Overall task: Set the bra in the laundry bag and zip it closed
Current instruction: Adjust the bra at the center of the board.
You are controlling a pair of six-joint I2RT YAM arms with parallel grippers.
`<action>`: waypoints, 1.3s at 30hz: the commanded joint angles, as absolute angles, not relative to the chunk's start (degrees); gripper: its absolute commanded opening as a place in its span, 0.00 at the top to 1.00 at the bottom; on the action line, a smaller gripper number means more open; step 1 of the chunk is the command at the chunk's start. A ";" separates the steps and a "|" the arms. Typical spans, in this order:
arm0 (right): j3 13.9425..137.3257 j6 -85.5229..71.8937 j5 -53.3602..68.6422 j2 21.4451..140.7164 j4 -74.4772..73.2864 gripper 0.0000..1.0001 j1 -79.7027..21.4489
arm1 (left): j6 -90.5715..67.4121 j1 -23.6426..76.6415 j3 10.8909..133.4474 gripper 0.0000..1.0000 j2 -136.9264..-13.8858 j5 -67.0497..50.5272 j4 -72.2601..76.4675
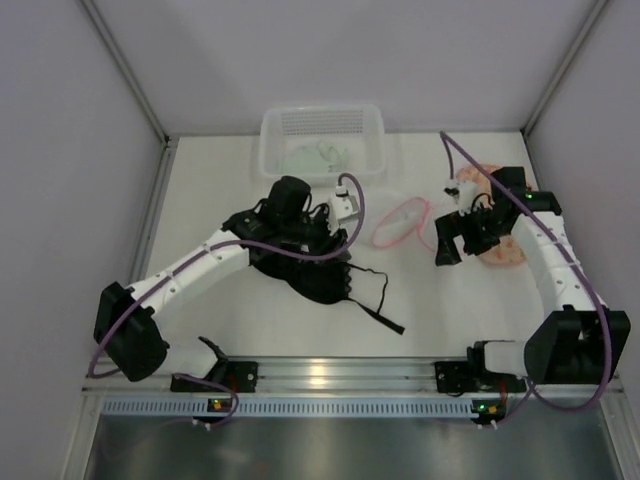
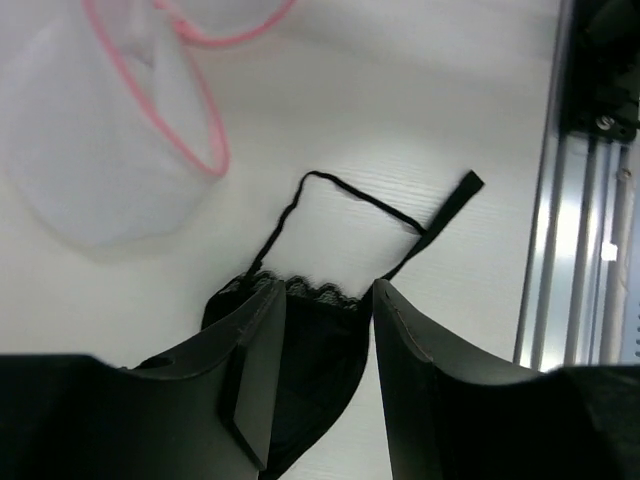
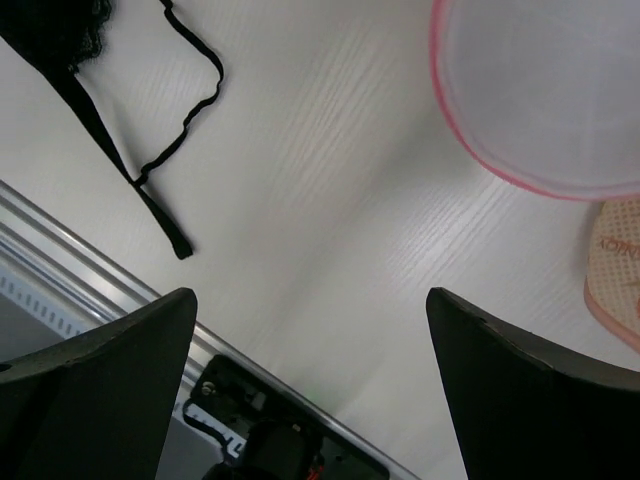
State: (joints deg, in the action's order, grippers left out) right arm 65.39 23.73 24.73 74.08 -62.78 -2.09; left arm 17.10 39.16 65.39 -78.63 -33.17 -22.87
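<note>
Clearly the left gripper is nearer: its 2 fingers stand parted over the black bra on the table. The laundry bag lies rightward, by the wide-spread right gripper.

The left arm reaches forward and inward, the left gripper tipped downward with its jaws partly apart, while the right arm folds up from its base and angles inward, the right gripper held with its jaws spread wide.
</note>
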 commanded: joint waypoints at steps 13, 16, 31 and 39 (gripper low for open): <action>74.27 4.49 53.77 72.69 -55.47 0.00 22.75 | 26.70 66.61 77.95 0.51 -100.18 -27.61 -25.84; 75.23 5.44 52.04 71.90 -56.33 0.01 22.94 | 30.66 69.60 81.11 0.51 -104.67 -23.83 -27.33; 73.65 4.39 52.56 68.73 -54.84 0.00 23.12 | 34.01 74.88 86.14 0.52 -117.59 -10.73 -30.50; 72.69 4.57 52.74 68.29 -54.84 0.01 23.12 | 35.33 74.88 81.13 0.58 -119.44 -5.54 -31.82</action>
State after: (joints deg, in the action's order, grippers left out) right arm 73.14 4.67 51.27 70.13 -56.73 22.79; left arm 33.65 74.85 84.09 -118.06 -9.82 -29.08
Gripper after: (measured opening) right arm 0.993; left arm 0.436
